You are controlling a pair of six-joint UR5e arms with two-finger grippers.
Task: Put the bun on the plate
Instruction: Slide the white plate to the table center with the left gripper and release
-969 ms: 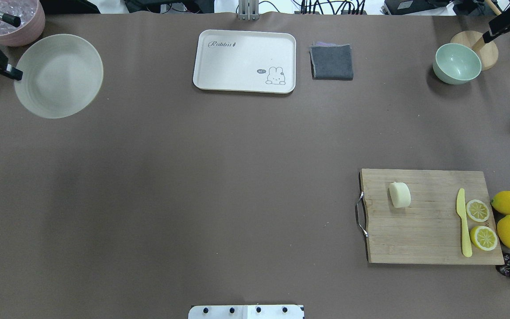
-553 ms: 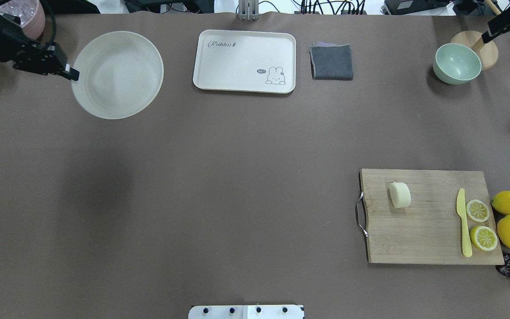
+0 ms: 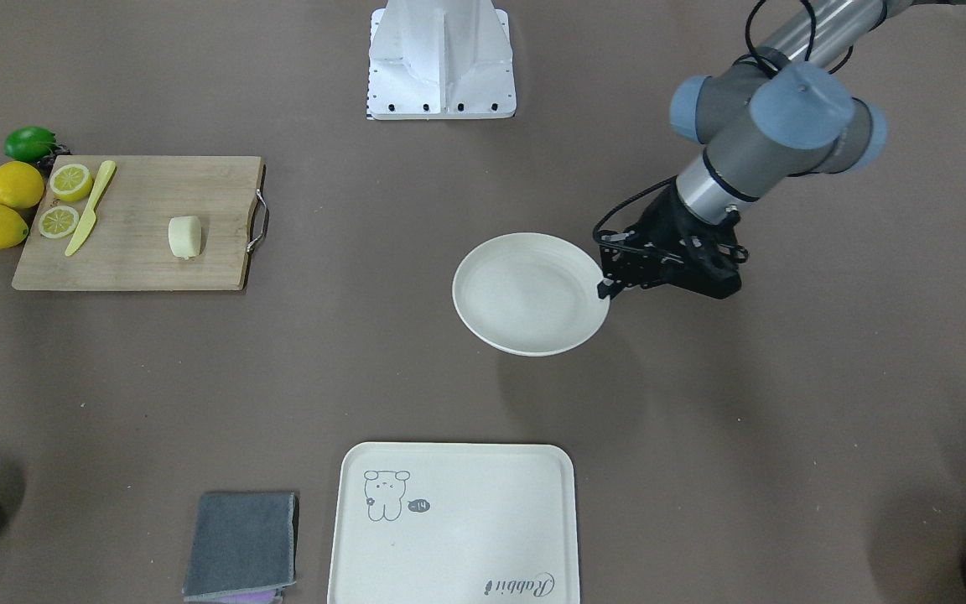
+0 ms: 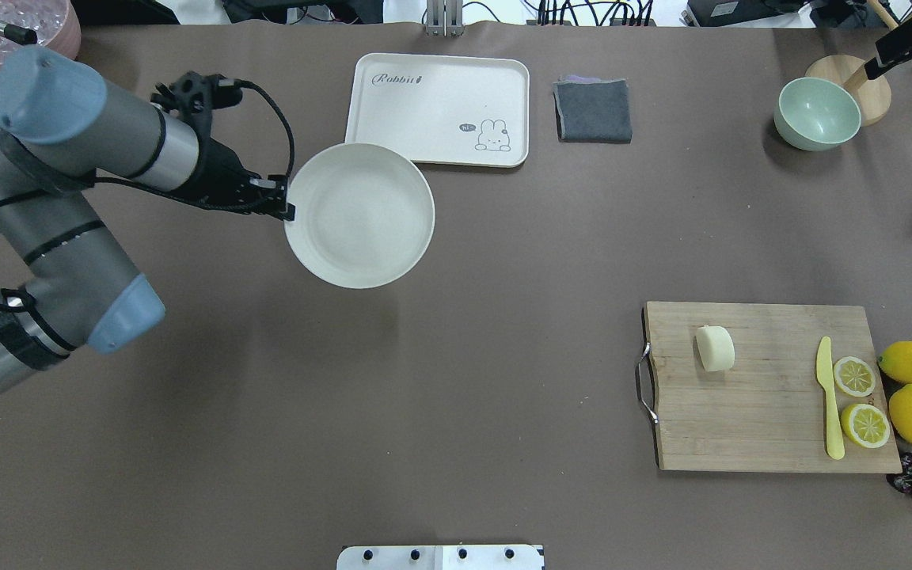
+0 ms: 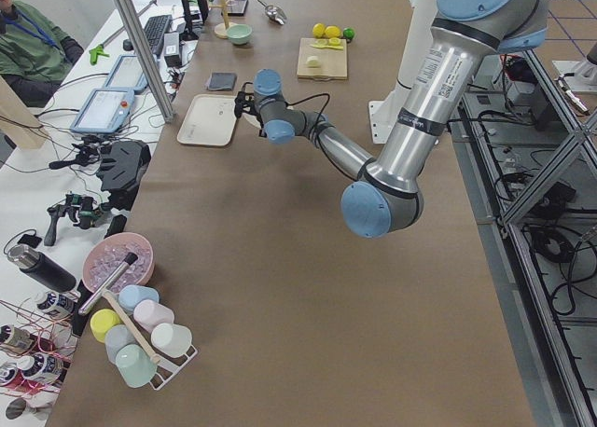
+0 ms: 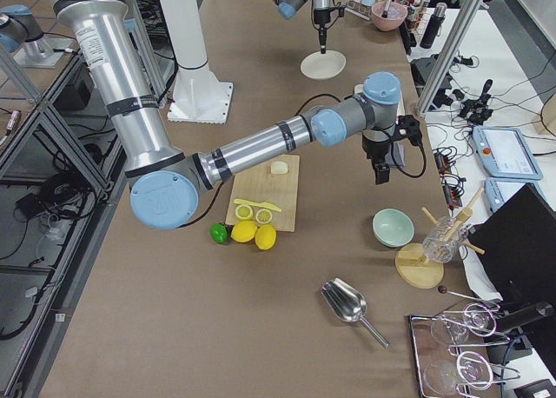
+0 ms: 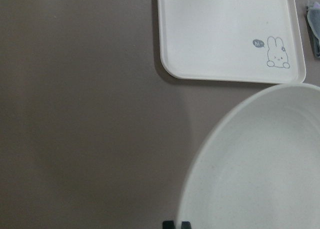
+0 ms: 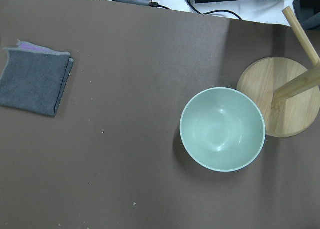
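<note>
1. Overhead exterior: we see the left claw (image 4: 286,207) clenched on the rim of the plate (image 4: 361,218), near the bunny tray (image 4: 438,108).
2. The bun (image 4: 715,348) sits on the cutting board (image 4: 765,412), well apart from the plate.
3. The right claw (image 6: 380,174) hangs near the green bowl (image 6: 392,227); it's open and empty.

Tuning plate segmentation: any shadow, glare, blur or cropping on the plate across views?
Front-facing: plate sharp, no glare, soft shadow offset toward the tray. Overhead: crisp rim, only a faint diffuse shadow. Left wrist: plate cut off by the right and bottom frame edges, dim shadow band along its rim. Exterior right: plate tiny, far.
</note>
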